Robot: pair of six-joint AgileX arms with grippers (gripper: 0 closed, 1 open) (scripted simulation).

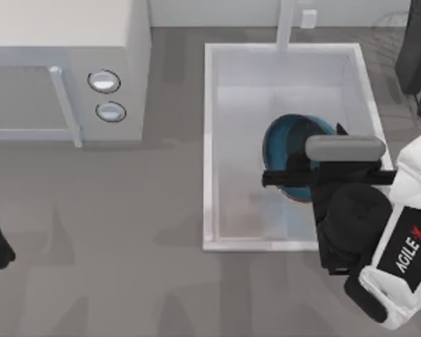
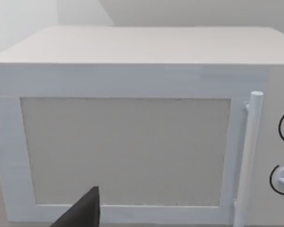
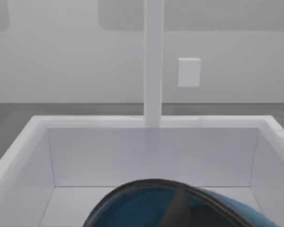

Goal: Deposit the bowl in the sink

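The fingers of the right gripper are hidden beneath the wrist in the top view, and in the right wrist view a single dark finger is seen crossing the bowl's rim; whether they are clamped on the rim cannot be told. The bowl is located within the outline of the sink, toward its right half, near the right wall. Being round, the bowl presents no long axis; its opening is turned upward, with the darker teal inside exposed from above. Contact with the pale floor cannot be confirmed.

The sink's long axis is seen to run from the near edge to the far edge of the table, the faucet post being set at the far rim. The rear wall is recorded in the right wrist view, together with a small white wall plate beside the post.

The left gripper is parked at the table's left edge, facing the microwave; its door and handle are shown frontally in the left wrist view, the finger spacing being indeterminable.
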